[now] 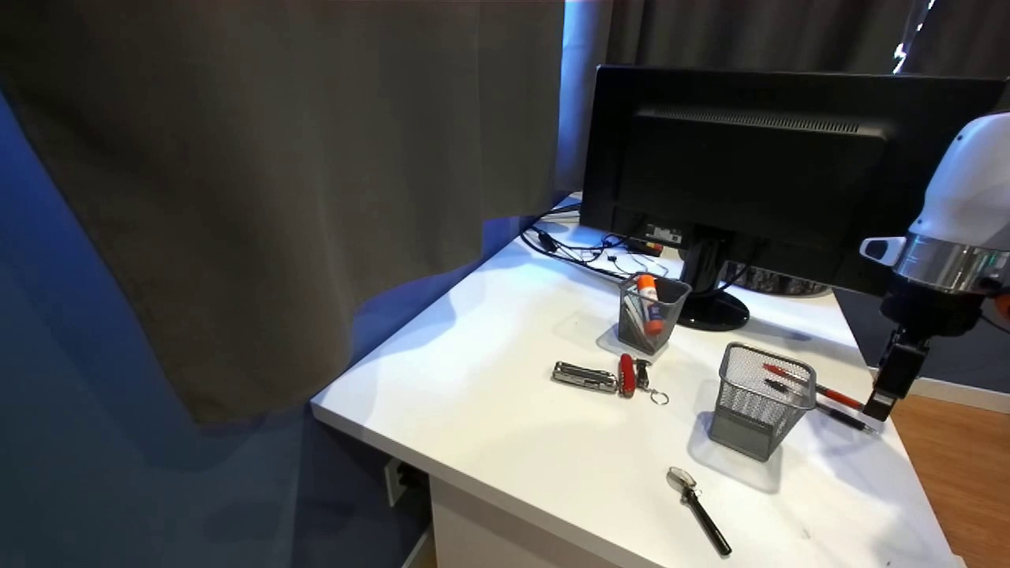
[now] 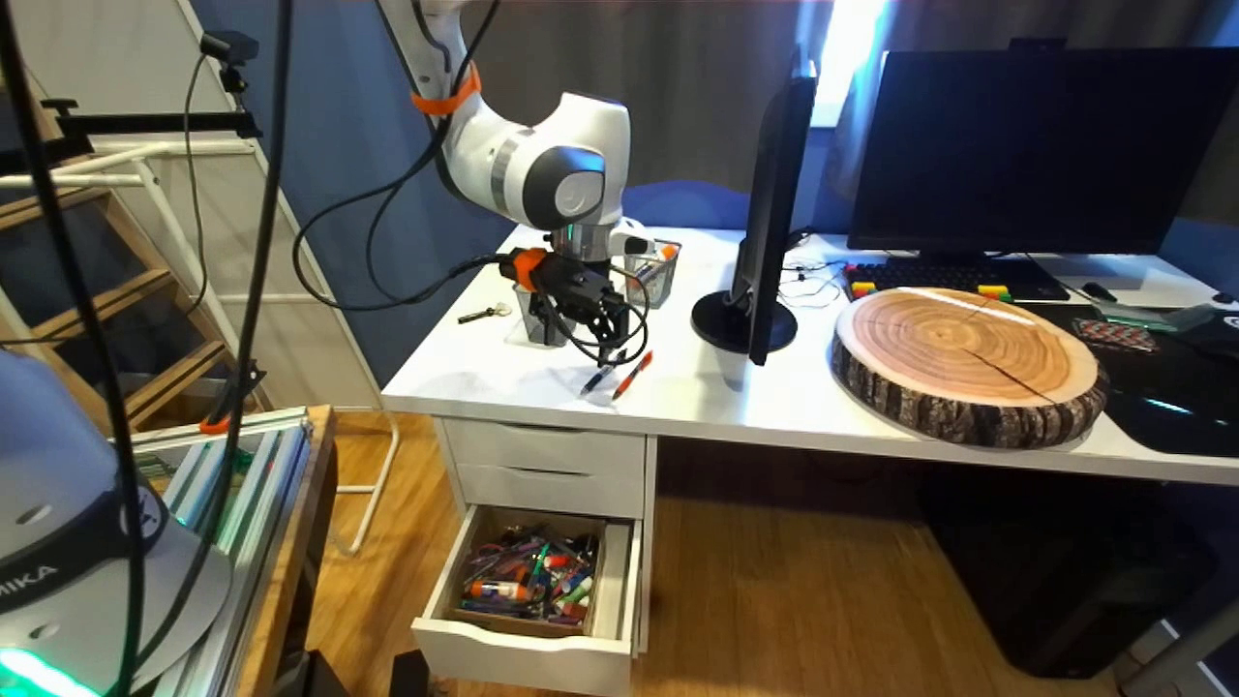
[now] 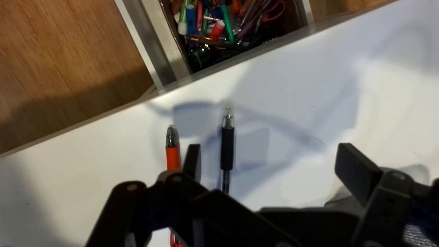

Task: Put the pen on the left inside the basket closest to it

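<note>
The thin red pen (image 1: 838,397) lies on the white desk beside the black-and-clear pen (image 1: 846,416), behind the square grey mesh basket (image 1: 740,434). In the wrist view the red pen (image 3: 173,157) is just outside my left finger, partly hidden by it. The black-and-clear pen (image 3: 227,147) shows between my fingers. My gripper (image 3: 269,163) is open and empty, pointing down over the pens. It also shows in an exterior view (image 2: 584,347), partly covering the basket. A corner of the basket (image 3: 416,236) shows at the wrist view's lower right. No pen is visible inside the basket.
A second mesh basket (image 1: 637,327) holds a glue stick. A multitool (image 1: 584,377), a red pocket knife (image 1: 626,375) and a small magnifier (image 1: 702,513) lie on the desk. A monitor (image 1: 773,173) stands behind. An open drawer (image 2: 528,658) is below the desk edge.
</note>
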You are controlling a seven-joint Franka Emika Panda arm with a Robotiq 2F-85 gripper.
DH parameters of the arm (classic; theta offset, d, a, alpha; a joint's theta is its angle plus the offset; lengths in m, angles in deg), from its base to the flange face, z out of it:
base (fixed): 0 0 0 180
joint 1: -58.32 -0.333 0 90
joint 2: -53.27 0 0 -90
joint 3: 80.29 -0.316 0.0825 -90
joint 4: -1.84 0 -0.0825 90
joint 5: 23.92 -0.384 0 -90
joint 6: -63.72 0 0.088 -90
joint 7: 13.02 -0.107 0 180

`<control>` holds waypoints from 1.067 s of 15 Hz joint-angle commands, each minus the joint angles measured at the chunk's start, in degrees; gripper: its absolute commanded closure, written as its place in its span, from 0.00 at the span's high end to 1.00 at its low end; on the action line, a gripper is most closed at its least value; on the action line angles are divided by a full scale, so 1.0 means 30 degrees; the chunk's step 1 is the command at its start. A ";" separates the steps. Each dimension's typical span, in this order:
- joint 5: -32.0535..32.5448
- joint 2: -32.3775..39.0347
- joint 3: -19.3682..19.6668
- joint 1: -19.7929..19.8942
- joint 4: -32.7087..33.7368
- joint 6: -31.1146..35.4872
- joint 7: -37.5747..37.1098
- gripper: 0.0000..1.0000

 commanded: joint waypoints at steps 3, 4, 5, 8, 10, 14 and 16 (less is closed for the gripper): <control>0.1126 0.1662 0.0537 -0.0566 0.1419 0.0636 -0.0101 1.00; 0.1195 0.1828 0.0565 -0.0612 0.1568 0.0613 -0.0127 1.00; 0.1253 0.1960 0.0573 -0.0629 0.1723 0.0543 -0.0115 1.00; 0.1358 0.2308 0.0568 -0.0621 0.2008 0.0561 -0.0076 0.92; 0.1434 0.2491 0.0640 -0.0665 0.2141 0.0546 -0.0122 0.88; 0.1457 0.2758 0.0685 -0.0655 0.2301 0.0582 -0.0101 0.61; 0.1449 0.2872 0.0677 -0.0619 0.2348 0.0619 -0.0062 0.52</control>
